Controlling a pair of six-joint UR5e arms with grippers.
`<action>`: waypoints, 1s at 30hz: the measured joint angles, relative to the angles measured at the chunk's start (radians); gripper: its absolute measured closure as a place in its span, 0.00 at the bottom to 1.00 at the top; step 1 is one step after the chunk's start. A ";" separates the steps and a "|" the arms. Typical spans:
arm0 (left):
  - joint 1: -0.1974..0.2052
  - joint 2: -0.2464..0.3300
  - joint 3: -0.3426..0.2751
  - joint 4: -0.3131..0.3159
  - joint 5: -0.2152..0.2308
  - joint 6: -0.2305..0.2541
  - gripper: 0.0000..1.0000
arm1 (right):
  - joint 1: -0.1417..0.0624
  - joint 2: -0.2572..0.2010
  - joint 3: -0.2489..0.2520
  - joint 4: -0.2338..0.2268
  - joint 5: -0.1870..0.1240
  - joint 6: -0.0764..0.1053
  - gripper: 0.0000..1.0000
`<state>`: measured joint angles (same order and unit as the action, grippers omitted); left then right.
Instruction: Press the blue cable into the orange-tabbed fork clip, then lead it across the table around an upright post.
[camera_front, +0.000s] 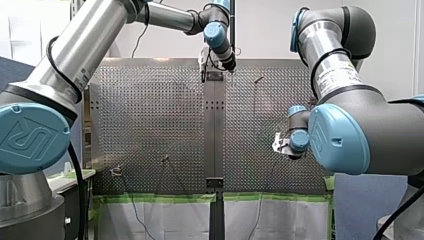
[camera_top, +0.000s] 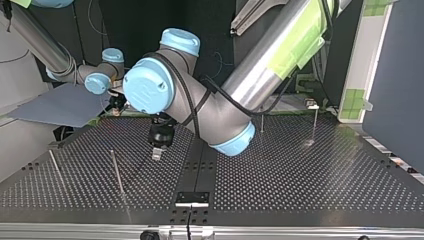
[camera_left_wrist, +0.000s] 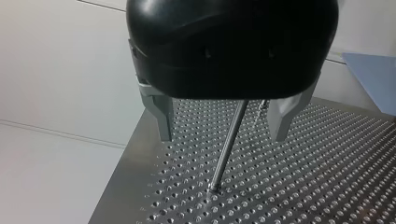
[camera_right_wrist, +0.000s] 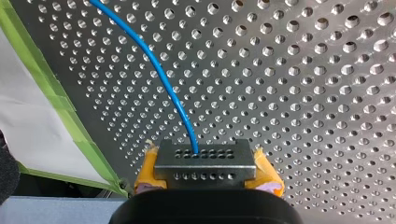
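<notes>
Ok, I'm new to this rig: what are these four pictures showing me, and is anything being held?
Two robot arms work over a perforated table. The front view looks from behind them; the top view faces them, so sides swap. Each wrist view looks along that arm's own gripper. My left gripper is open, an upright post between its fingers, not touching them. My right gripper is shut on the blue cable, which trails away over the table. More posts stand elsewhere.

The perforated table (camera_right_wrist: 303, 93) is dull brushed metal, the post (camera_left_wrist: 229, 147) polished metal, the blue cable (camera_right_wrist: 159, 72) smooth plastic.
</notes>
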<state>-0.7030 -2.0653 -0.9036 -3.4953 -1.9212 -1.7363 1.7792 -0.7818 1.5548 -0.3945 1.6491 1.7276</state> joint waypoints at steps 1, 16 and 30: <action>0.000 0.000 0.000 0.000 0.000 0.001 0.01 | 0.000 0.000 0.000 0.000 0.000 0.000 1.00; -0.003 0.000 0.000 0.004 0.024 0.041 0.01 | 0.000 0.000 0.000 0.000 0.000 0.000 1.00; -0.007 0.000 -0.007 0.001 0.027 0.036 0.01 | 0.001 -0.012 0.000 0.002 0.001 -0.009 1.00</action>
<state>-0.7097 -2.0653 -0.9104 -3.4940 -1.8944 -1.7001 1.7801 -0.7936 1.5547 -0.3925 1.6502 1.7181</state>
